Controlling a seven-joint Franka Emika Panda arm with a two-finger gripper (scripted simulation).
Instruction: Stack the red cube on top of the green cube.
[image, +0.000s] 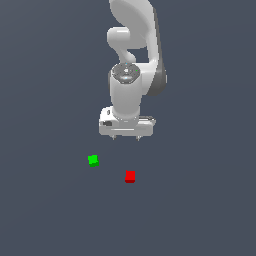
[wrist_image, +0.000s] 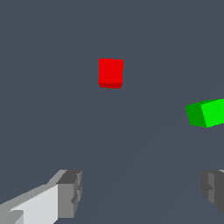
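Red cube (image: 130, 175) sits free on the grey bench (image: 200, 210), apart from the green cube (image: 93, 160), as the tool (image: 126, 137) hovers wide open above; small, rigid and likely light, it suits a pinch across opposite flat faces.

Flat, even simulator lighting; both views sharp.
My arm (image: 134, 60) shades grey along one flank, without glare. The red cube (image: 130, 176) and green cube (image: 93, 160) each show one darker face. My fingers (wrist_image: 70, 192) appear crisp, no blur or edge distortion.
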